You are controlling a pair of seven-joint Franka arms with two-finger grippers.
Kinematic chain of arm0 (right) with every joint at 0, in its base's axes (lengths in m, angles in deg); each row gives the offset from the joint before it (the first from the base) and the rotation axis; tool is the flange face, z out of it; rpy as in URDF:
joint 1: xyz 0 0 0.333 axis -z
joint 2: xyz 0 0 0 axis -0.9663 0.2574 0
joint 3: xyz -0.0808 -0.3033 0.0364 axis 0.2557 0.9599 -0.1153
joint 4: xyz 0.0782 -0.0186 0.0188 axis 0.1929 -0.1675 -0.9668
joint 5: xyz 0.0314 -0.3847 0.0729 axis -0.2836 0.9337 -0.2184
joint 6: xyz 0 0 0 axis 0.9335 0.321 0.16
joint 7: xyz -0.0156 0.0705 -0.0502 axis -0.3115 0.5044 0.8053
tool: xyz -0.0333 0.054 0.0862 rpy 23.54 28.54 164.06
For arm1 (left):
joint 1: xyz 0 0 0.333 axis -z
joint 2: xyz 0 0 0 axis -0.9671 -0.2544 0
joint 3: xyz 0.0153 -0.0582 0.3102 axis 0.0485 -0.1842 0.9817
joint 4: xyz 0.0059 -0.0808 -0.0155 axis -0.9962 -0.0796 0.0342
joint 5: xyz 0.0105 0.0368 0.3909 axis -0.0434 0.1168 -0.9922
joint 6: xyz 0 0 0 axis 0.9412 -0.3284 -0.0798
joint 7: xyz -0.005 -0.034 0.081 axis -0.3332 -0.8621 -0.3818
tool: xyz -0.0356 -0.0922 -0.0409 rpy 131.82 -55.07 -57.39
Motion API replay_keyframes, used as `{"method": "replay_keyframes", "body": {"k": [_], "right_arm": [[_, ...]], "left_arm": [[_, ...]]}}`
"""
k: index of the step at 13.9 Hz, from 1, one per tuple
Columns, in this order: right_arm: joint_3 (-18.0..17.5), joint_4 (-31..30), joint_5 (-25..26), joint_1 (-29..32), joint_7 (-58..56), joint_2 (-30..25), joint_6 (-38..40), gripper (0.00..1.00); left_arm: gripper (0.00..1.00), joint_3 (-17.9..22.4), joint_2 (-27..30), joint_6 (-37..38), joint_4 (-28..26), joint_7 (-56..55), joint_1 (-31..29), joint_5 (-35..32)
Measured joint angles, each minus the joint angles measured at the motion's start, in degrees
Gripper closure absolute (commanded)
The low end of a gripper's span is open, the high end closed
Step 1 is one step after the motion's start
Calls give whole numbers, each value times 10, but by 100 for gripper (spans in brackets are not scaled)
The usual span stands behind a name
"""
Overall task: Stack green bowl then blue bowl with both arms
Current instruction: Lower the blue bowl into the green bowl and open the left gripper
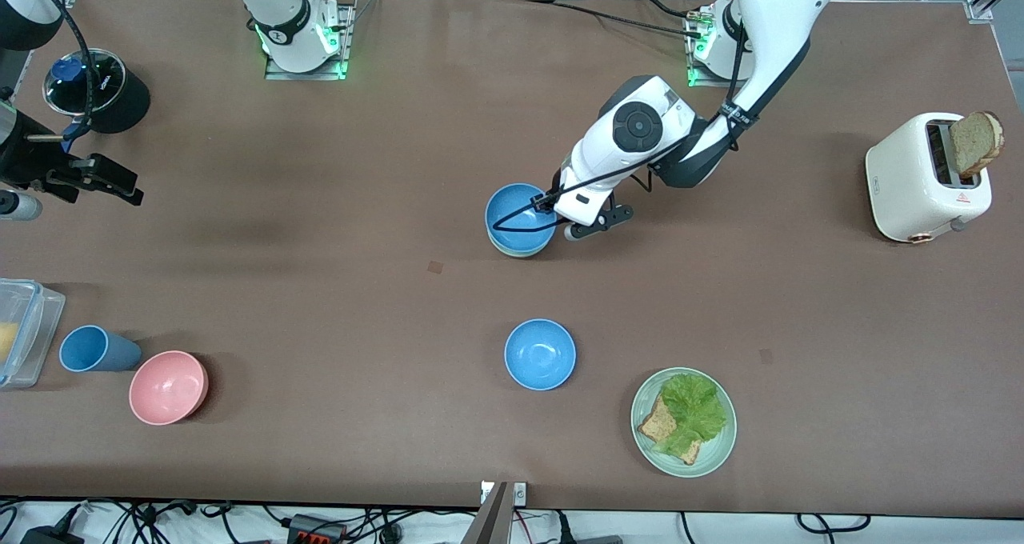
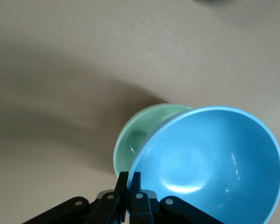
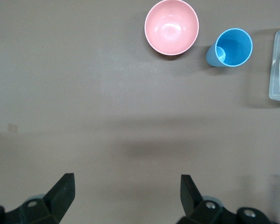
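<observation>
Your left pincer pinches the rim of the blue bowl, held tilted just over the green bowl in the middle of the counter. Your right pincer waits, spread wide, above the counter at the right arm's end. A twin blue bowl sits at 6 o'clock from the stack.
</observation>
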Motion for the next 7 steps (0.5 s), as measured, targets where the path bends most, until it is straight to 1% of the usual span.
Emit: {"method": "replay_keyframes", "body": {"k": [3, 7], "right_arm": [[0, 0, 0, 0, 0, 0, 0, 0], [0, -1, 0, 0, 0, 1, 5, 0]], "left_arm": [[100, 6, -12, -1, 0, 0, 0, -30], [99, 6, -21, -5, 0, -8, 0, -36]]}}
